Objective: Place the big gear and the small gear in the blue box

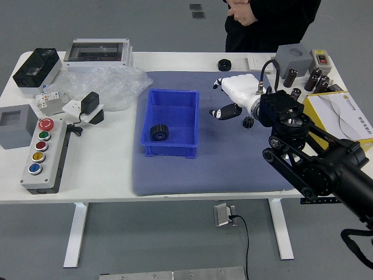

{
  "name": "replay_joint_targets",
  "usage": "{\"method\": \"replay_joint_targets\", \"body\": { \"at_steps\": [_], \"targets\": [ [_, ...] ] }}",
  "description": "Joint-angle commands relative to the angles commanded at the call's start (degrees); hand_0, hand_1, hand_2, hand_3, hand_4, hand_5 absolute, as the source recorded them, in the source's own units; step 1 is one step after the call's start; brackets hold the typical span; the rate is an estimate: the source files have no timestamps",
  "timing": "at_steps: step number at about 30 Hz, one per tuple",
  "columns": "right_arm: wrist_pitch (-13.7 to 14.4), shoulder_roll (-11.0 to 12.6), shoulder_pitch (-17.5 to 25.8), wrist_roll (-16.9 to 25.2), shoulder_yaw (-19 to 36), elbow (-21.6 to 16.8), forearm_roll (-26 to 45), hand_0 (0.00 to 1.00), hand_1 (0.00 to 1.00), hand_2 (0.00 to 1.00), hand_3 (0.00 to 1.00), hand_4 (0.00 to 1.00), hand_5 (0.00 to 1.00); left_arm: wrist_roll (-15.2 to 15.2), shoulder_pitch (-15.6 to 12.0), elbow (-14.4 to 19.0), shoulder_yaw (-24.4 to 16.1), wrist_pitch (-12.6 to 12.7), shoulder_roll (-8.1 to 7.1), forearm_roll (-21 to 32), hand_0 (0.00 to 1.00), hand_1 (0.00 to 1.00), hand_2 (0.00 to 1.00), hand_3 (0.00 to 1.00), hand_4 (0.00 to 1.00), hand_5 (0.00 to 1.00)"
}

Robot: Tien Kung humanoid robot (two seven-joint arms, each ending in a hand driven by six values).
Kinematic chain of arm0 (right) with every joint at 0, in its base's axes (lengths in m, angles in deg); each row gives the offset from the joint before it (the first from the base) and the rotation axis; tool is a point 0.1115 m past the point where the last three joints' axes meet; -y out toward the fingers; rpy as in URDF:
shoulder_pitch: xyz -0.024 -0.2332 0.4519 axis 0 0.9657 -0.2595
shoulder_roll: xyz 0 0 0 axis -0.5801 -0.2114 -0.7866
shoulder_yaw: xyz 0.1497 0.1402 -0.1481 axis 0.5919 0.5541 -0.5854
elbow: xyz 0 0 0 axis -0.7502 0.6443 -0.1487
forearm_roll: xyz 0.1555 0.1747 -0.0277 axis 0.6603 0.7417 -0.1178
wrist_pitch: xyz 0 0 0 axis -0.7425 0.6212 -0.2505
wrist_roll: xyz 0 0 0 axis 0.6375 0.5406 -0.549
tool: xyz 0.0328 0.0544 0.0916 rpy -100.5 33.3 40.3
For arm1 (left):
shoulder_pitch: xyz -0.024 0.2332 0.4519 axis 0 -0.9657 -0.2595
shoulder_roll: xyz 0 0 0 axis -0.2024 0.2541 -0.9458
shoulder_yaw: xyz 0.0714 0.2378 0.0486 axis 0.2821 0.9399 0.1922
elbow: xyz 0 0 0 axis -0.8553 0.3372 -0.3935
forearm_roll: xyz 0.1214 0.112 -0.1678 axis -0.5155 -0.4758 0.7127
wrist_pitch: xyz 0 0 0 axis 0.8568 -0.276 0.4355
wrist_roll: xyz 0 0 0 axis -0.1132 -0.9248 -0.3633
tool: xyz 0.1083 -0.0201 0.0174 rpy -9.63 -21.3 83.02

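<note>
My right hand [219, 98] is over the grey-blue mat, right of the blue box [195, 125], with its fingers spread and nothing held. Inside the box, toward its lower left, lies a black gear [159, 132]. A smaller dark gear [248, 122] rests on the mat just below my right palm. Another round black piece [224, 65] sits at the mat's far edge. The left hand is out of view.
A person stands at the far side with hands [240, 11] together, away from the table. At left are a button panel [45, 154] and plastic bag [111, 86]; at right, dark cylinders [315, 79] and a yellow box [338, 119].
</note>
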Motion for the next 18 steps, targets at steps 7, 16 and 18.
{"method": "replay_joint_targets", "body": {
  "at_steps": [7, 16, 18],
  "targets": [
    [-1.46, 2.61, -1.15, 0.99, -2.2, 3.69, 0.0, 0.666, 0.593, 0.71, 0.658, 0.721, 0.432, 0.04, 0.14, 0.0, 0.06, 0.02, -0.06, 0.11, 0.826, 0.787, 0.779, 0.758, 0.664, 0.381],
    [-2.35, 2.94, -2.55, 1.69, -4.37, 8.35, 0.0, 0.673, 0.598, 0.714, 0.669, 0.714, 0.426, 0.01, 0.14, 0.0, 0.18, -0.05, 0.04, 0.07, 0.826, 0.787, 0.779, 0.758, 0.664, 0.381],
    [-2.21, 2.55, -2.79, 1.82, -4.47, 9.45, 0.0, 0.673, 0.598, 0.713, 0.693, 0.701, 0.406, 0.0, 0.14, 0.0, 0.16, -0.08, 0.07, 0.0, 0.826, 0.787, 0.779, 0.759, 0.664, 0.381]
  ]
}}
